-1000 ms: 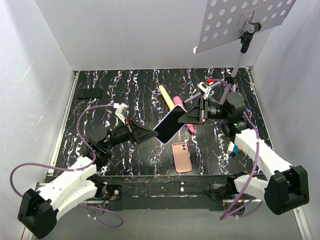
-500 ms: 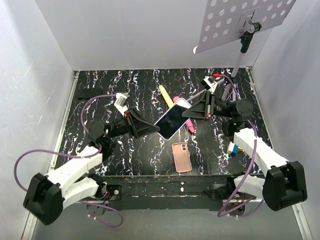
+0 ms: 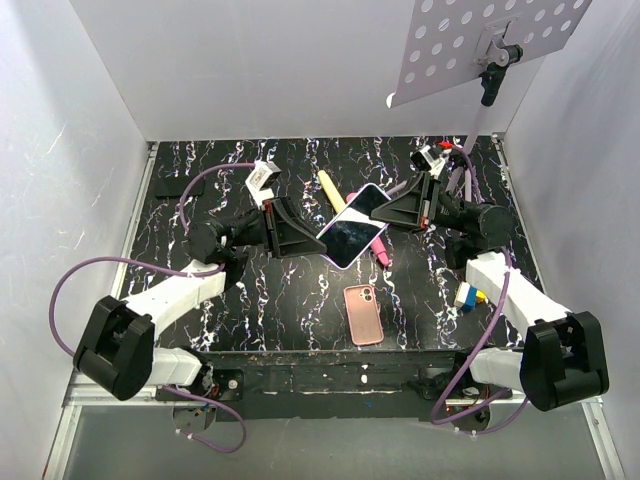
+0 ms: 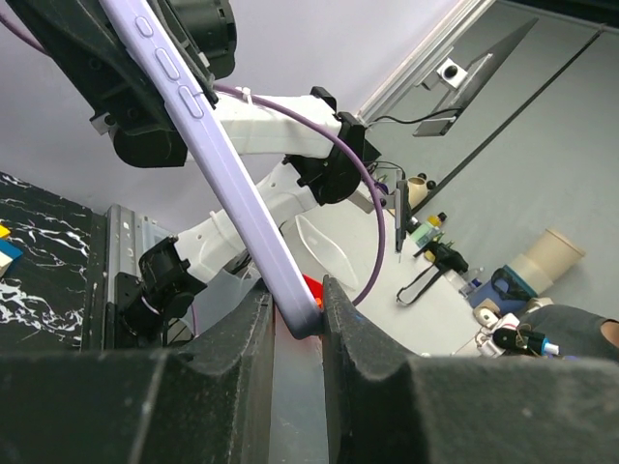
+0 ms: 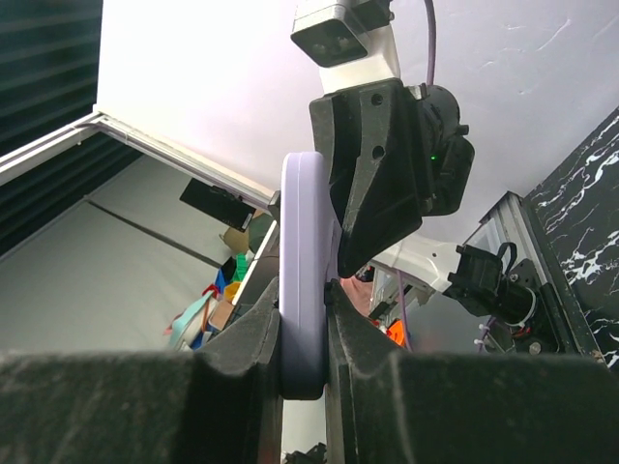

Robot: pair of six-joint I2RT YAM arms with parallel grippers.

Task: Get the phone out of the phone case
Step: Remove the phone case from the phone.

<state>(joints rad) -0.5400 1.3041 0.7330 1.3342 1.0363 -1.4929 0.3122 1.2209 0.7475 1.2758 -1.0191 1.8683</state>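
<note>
Our left gripper [image 3: 316, 238] is clamped on one short end of the phone [image 3: 352, 231]. In the left wrist view its two fingers [image 4: 242, 333] press on either side of the lavender edge, which rises away from them at a slant. Our right gripper [image 3: 387, 214] is closed on the opposite end, and in the right wrist view we see its fingers [image 5: 253, 333] squeezed against the phone's thin rim.

Between the two grippers the phone hangs in its lavender case in the air above the table [image 3: 280, 300], with its glossy dark screen turned upward. The end in the right gripper sits farther from our bases.

Another phone case [image 3: 363, 313] lies flat on the table, apart from the phone. It is below the gap between the grippers and nearer our bases, salmon back up, camera cutout at a far corner.

Just beyond the left gripper's tips a yellow stick [image 3: 331, 191] lies on the table. A pink marker [image 3: 381, 256] shows beneath the right gripper's end of the phone.
</note>
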